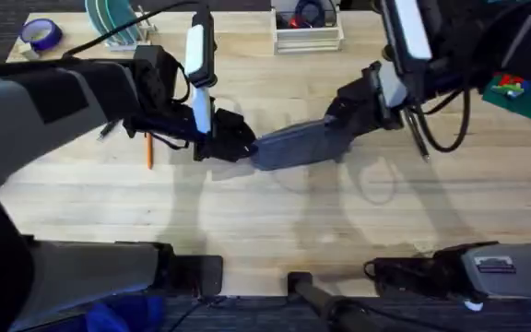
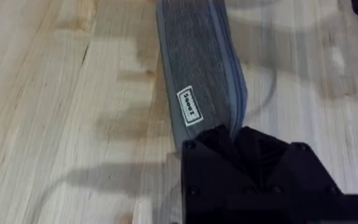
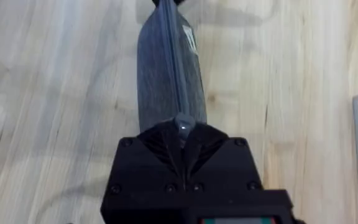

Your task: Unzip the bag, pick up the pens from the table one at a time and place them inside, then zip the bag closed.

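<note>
bag (image 1: 295, 146) mid-table, zip looks shut | left gripper (image 1: 233, 140) clamped on bag's left end | right gripper (image 1: 350, 118) clamped on its right end at the zip | orange pen (image 1: 148, 149) on table well left of bag | progress: likely still unzipping; loading and closing remain

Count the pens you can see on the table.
1. An orange pen lies on the table beside the left arm, left of the bag. A dark tip near it may be another; the arms may hide more.
</note>
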